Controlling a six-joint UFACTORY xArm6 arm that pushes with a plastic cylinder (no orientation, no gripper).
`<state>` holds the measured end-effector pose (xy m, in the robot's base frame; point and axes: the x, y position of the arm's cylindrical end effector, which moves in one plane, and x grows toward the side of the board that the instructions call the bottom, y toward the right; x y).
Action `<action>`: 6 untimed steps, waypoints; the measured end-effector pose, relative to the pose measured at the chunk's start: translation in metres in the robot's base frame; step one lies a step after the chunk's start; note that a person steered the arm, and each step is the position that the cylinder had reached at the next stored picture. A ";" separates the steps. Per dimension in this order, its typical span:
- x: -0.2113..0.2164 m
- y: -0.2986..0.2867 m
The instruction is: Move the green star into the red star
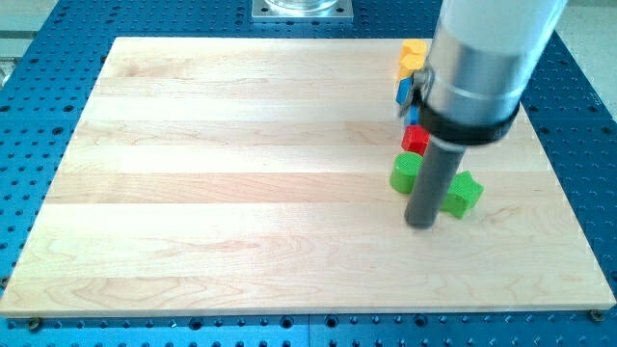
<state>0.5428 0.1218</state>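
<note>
My tip [421, 226] rests on the wooden board [241, 173] right of centre. A green block [464, 194], star-like in shape, lies just to the tip's right, close to or touching the rod. A second green block [405, 173], rounder, lies just up and left of the tip. A red block [415, 140], partly hidden by the rod, sits right above that green block; its shape cannot be made out.
A yellow block [413, 55] and a blue block [407, 89] lie near the board's top right, partly hidden by the arm's large grey body [482, 58]. A blue perforated table [39, 58] surrounds the board.
</note>
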 end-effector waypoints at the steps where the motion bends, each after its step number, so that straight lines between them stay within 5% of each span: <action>1: 0.022 0.033; 2: -0.009 0.079; 3: -0.058 0.058; 5: -0.032 0.016; 6: -0.098 0.010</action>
